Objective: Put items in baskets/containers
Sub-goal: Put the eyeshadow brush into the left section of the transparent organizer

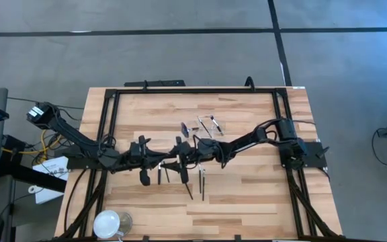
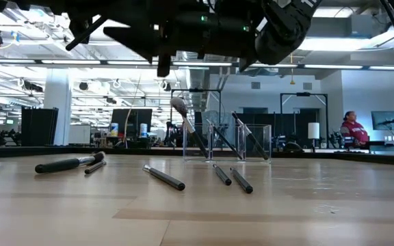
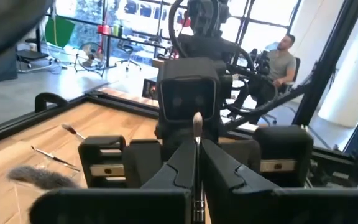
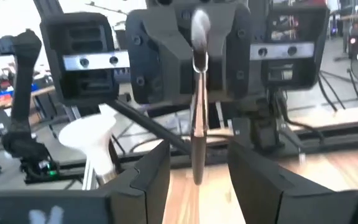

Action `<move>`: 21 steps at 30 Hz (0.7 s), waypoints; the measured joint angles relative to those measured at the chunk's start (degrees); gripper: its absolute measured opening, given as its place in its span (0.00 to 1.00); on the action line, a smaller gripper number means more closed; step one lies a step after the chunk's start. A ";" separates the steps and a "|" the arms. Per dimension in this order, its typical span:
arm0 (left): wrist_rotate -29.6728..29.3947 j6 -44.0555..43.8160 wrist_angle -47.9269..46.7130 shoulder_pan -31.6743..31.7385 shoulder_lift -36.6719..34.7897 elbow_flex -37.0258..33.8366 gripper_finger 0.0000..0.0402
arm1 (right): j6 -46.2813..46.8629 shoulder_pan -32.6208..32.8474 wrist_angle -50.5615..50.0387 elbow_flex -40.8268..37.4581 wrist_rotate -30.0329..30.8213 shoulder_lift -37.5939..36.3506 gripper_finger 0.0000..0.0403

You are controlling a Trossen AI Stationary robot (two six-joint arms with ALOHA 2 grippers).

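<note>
My left gripper point(image 1: 163, 163) and my right gripper point(image 1: 175, 160) meet nose to nose in the air above the table's middle. The left one point(image 3: 197, 146) is shut on a slim makeup brush point(image 4: 197, 124). My right gripper point(image 4: 197, 152) is open, its fingers standing on either side of that brush's dark handle without touching it. Several more brushes point(image 2: 164, 177) lie flat on the wood below. The clear tray point(image 2: 241, 140) stands toward the far side, with a few brushes point(image 2: 191, 130) leaning inside it. My left gripper pinches the brush between its two shut fingers point(image 3: 179, 165), with the brush standing upright across the fingers. The brush is lifted clear of the table. Its silver ferrule point(image 4: 197, 62) shows beside the fingers, and the dark handle point(image 4: 196, 155) points down.
A round white dish point(image 1: 107, 223) sits at the table's near left corner. Loose brushes point(image 1: 188, 188) lie under the grippers. A black metal frame point(image 1: 111, 121) runs round the tabletop. People sit in the room beyond the far edge point(image 2: 353, 130).
</note>
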 joint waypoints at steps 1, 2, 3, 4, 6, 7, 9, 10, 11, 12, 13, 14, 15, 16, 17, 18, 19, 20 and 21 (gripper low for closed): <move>-0.01 0.09 0.20 0.00 -0.02 0.00 0.03 | 0.00 0.00 0.28 0.03 0.08 -0.02 0.38; -0.03 0.09 0.19 0.02 -0.03 0.00 0.03 | -0.01 0.00 0.29 0.03 0.34 -0.02 0.38; -0.02 0.10 0.04 0.04 -0.03 0.00 0.03 | -0.10 -0.04 0.20 0.02 0.59 -0.02 0.39; 0.00 0.11 0.01 0.02 -0.03 0.00 0.03 | -0.51 -0.12 0.22 0.01 0.66 -0.02 0.39; 0.39 0.13 0.02 0.01 -0.03 0.00 0.03 | -1.41 -0.31 0.80 0.01 0.64 -0.02 0.39; 0.40 0.16 -0.02 0.02 -0.03 0.00 0.03 | -1.46 -0.31 1.28 0.01 0.66 -0.02 0.39; 0.42 0.20 -0.03 0.01 -0.03 0.00 0.03 | -1.49 -0.31 2.02 0.01 0.66 -0.02 0.39; 0.41 0.20 -0.13 0.02 -0.03 0.00 0.03 | -1.49 -0.31 2.02 0.01 0.66 -0.02 0.38; 0.42 0.20 -0.25 0.02 -0.03 0.00 0.03 | -1.47 -0.31 1.95 0.01 0.66 -0.02 0.37; 0.45 0.22 -0.36 0.00 -0.03 0.00 0.03 | -1.49 -0.31 1.90 0.01 0.64 -0.02 0.36; 0.67 0.22 -0.36 0.00 -0.03 0.00 0.03 | -1.50 -0.31 1.92 0.01 0.61 -0.02 0.35; 0.97 0.22 -0.37 0.00 -0.03 0.00 0.03 | -1.49 -0.31 1.95 0.01 0.61 -0.02 0.34; 1.14 0.22 -0.37 0.02 -0.03 0.00 0.03 | -1.49 -0.31 1.88 0.01 0.61 -0.02 0.32; 1.15 0.22 -0.38 0.02 -0.03 0.00 0.03 | -1.49 -0.31 1.45 0.01 0.61 -0.02 0.30; 1.22 0.22 -0.36 0.02 -0.03 0.00 0.03 | -1.50 -0.31 1.00 0.01 0.59 -0.02 0.28; 1.27 0.24 -0.39 0.02 -0.03 0.00 0.03 | -1.50 -0.31 0.88 0.01 0.54 -0.02 0.26; 1.27 0.24 -0.41 0.02 -0.03 -0.02 0.03 | -1.49 -0.31 0.90 0.01 0.43 -0.02 0.24; 1.27 0.24 -0.39 0.02 -0.03 -0.02 0.03 | -1.50 -0.31 1.02 0.01 0.34 -0.02 0.21; 1.28 0.23 -0.40 0.01 -0.03 -0.02 0.03 | -1.51 -0.30 1.06 0.01 0.07 -0.02 0.19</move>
